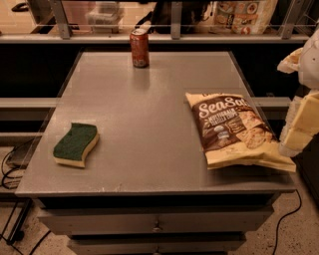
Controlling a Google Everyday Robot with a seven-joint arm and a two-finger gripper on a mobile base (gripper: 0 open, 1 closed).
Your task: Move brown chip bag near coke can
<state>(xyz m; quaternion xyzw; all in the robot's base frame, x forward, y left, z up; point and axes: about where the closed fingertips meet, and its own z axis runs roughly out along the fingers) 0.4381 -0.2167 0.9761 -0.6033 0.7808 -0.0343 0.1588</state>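
The brown chip bag [232, 129] lies flat on the right side of the grey table [144, 124], its "Sea Salt" lettering facing up and its lower right corner at the table's edge. The coke can [139, 48] stands upright at the far edge of the table, left of the middle and well away from the bag. My gripper [297, 130] hangs at the right edge of the view, right of the bag's upper right corner, beside the table edge. It holds nothing that I can see.
A green-and-yellow sponge [76, 144] lies near the table's front left. A railing and shelf with packaged goods [244, 15] run behind the table. Drawers [157, 224] sit below the tabletop. Cables lie on the floor at left and right.
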